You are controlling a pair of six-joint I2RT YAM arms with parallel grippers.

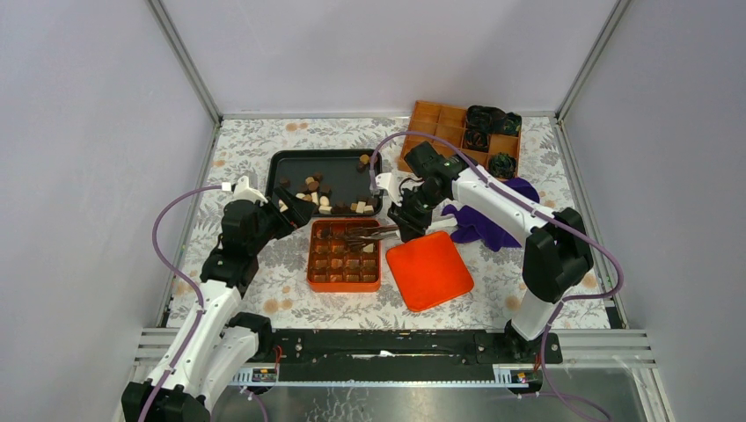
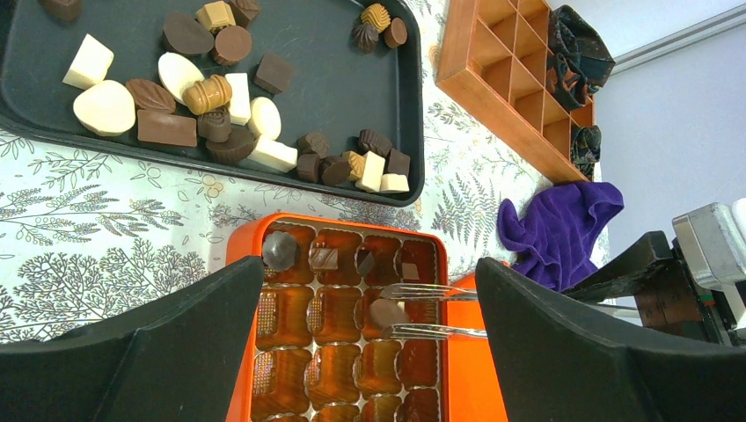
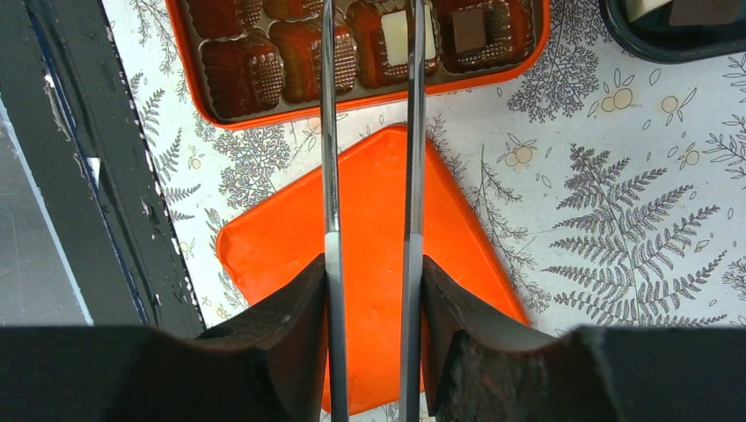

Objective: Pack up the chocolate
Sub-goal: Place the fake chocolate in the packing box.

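The right gripper [image 3: 369,294] is clamped on metal tweezers [image 3: 330,132]. Their slightly parted prongs run over the orange lid [image 3: 264,237] lying flat beneath them and across the nearest rim of the orange box [image 3: 369,101], with a cream chocolate [image 3: 396,35] showing between them in one cell; I cannot tell whether they touch it. The left gripper [image 2: 369,281], jaws spread wide and holding nothing, hangs over the black tray's front edge. Most chocolate pieces [image 2: 167,129] lie loose on the black tray [image 2: 334,79] beyond the tweezers' tips, and a strip of patterned tablecloth [image 2: 88,229] separates the tray's edge from the box's.
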